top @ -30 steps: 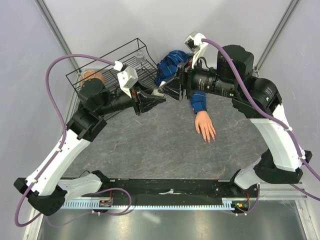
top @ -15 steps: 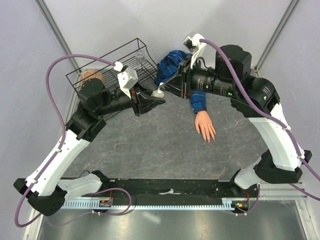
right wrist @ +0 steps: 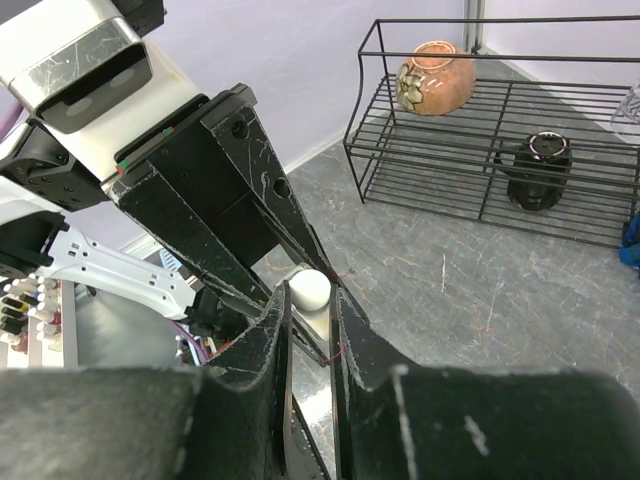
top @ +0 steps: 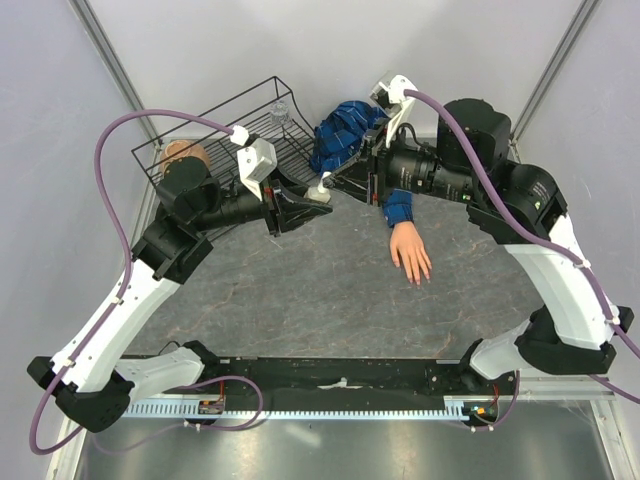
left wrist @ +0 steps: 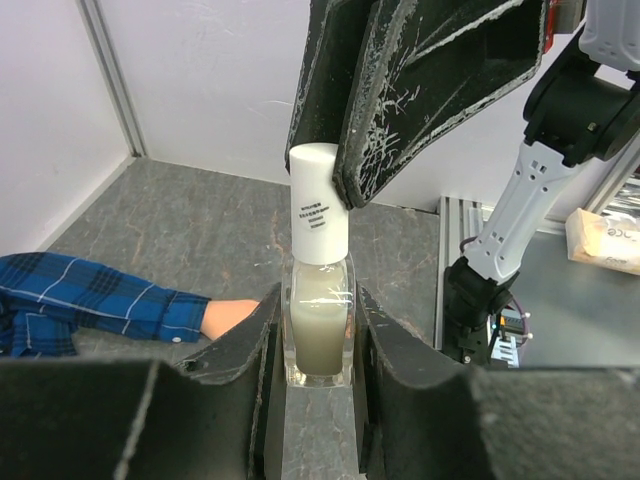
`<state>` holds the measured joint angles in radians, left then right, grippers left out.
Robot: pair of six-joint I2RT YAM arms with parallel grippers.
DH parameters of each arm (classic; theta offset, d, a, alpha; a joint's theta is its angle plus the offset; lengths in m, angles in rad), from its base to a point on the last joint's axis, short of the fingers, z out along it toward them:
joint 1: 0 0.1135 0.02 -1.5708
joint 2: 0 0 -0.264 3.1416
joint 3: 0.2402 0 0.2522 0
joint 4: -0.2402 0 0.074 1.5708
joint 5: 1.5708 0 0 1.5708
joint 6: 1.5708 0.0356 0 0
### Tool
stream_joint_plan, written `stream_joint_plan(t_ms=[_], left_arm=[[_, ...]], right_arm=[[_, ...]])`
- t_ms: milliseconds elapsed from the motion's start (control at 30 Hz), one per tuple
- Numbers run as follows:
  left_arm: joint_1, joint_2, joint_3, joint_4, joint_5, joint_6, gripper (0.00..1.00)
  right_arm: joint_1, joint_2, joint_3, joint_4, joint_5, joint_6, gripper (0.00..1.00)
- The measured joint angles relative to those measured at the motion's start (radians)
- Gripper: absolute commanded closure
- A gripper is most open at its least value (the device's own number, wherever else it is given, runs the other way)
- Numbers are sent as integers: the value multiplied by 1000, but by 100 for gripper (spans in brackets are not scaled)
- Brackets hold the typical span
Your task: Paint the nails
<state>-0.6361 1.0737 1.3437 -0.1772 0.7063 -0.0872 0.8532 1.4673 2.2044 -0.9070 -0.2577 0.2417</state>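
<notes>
One change — right gripper (right wrist: pixel 308 305) (wider before) around bottle cap (left wrist: pixel 318 205)

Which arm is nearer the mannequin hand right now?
Right. Its wrist hangs over the plaid sleeve just behind the mannequin hand; the left pincer grips the bottle farther left, with the right pincer on its cap.

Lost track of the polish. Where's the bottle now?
Top view, left of centre: the bottle is held in the left gripper, its cap in the right gripper, beside the rack.

Pale lavender walls (top: pixel 200 50) enclose a grey marbled tabletop (top: pixel 300 290) (black wire rack (top: pixel 255 115) at back-left).
</notes>
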Motion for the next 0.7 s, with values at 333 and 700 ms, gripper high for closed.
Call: stream_joint_plan(t_ms=[333,700], left_arm=[[0,0,0,18,34,-14,98],[7,28,0,87,359,-151,98]], right_arm=[[5,-66,-105,87,1,2,100],[-6,-177,-282,204,-293,-134,100]])
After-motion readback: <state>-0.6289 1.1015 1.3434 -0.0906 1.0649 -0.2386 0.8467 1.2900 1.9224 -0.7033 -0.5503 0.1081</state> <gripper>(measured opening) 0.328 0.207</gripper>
